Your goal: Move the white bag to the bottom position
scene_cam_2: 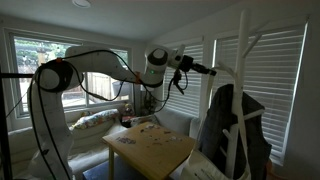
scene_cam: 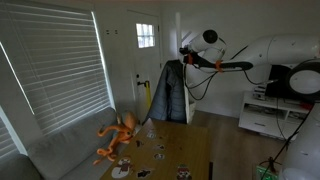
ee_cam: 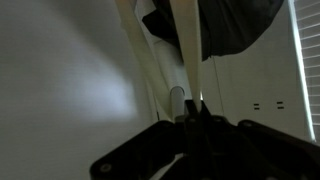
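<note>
We see the white bag hanging on a white coat rack, low down, against a dark jacket that shares the same rack. In that exterior view the bag shows only as a white shape at the bottom edge, and we cannot make out its full outline. In an exterior view from the other side, the jacket covers most of the rack, and we cannot pick the bag out with any certainty.

The pincer is stretched out level to the upper part of the rack, just beside the pole. In the wrist view the pincer is a dark shape at the lower edge, with a cream-white strip running from between its fingers up to a dark fold of cloth. We cannot tell whether that strip is a strap of the bag or part of the rack, but the pincer is clenched.

Well below stands a wooden table with small cards and pieces on it; any print there is too small for us to read. An orange plush octopus lies on the sofa near the table.
</note>
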